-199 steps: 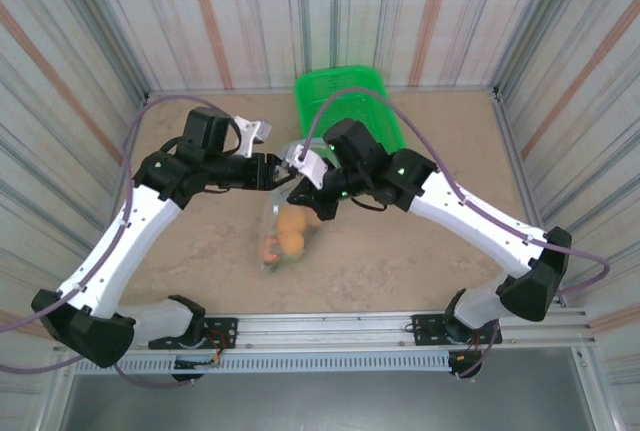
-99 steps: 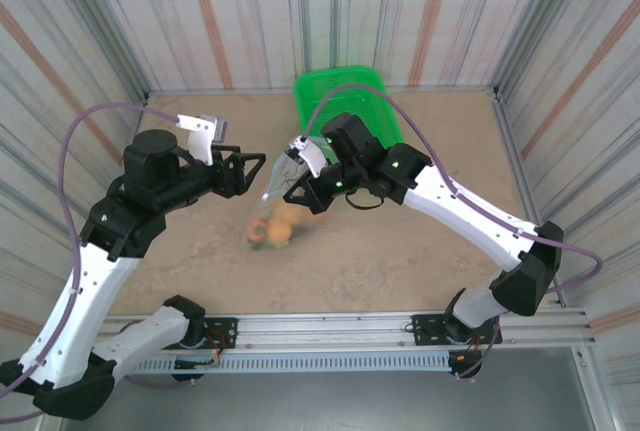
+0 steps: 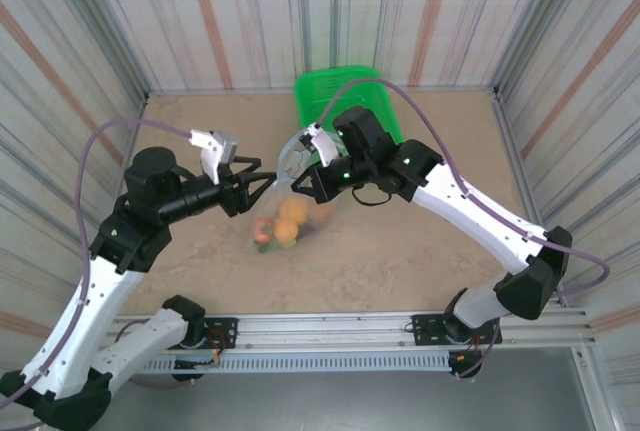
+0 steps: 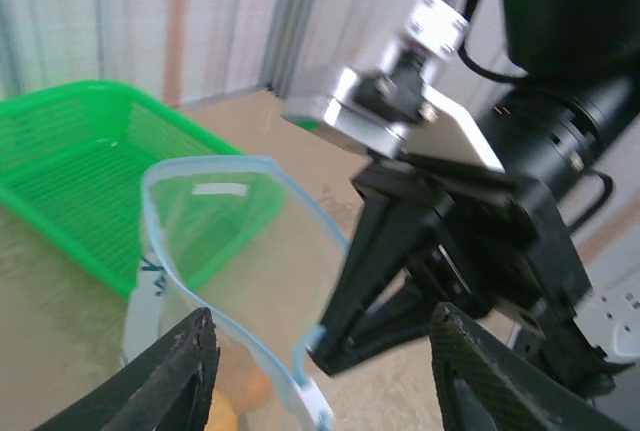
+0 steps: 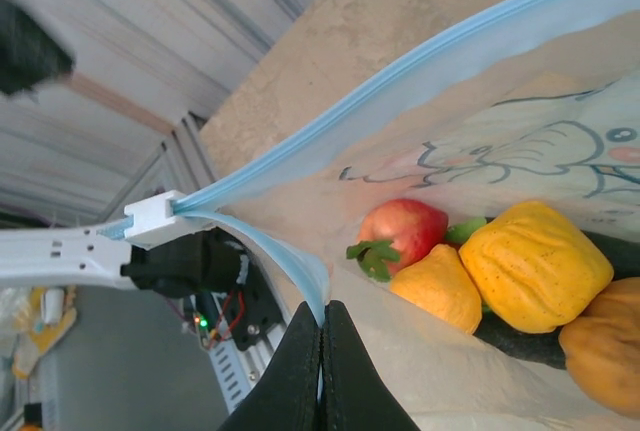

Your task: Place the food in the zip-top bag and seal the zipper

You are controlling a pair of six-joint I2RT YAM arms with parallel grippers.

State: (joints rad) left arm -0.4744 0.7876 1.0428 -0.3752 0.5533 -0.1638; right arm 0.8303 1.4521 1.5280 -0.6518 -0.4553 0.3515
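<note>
The zip-top bag (image 3: 283, 219) hangs clear and crinkly over the table, its mouth gaping. My right gripper (image 5: 322, 323) is shut on the pale blue zipper (image 5: 400, 79) at the bag's lip and holds it up. The food lies inside: a red strawberry (image 5: 401, 236), yellow fruits (image 5: 536, 262) and an orange one (image 3: 292, 210). A white slider (image 5: 155, 216) sits at the strip's end. My left gripper (image 4: 325, 396) is open, its fingers (image 4: 172, 379) straddling the bag's edge and the slider (image 4: 316, 406) without touching. In the top view the left gripper (image 3: 262, 187) faces the right gripper (image 3: 297, 177).
A green mesh basket (image 3: 345, 101) stands against the back wall, right behind the bag, and shows again as the green mesh basket (image 4: 80, 166) in the left wrist view. Corrugated walls close in the sandy table (image 3: 420, 251) on three sides.
The left arm drew back to the left from the bag, then came in again higher, towards the bag's mouth. The bag swung a little to the left. The right gripper kept its hold.
</note>
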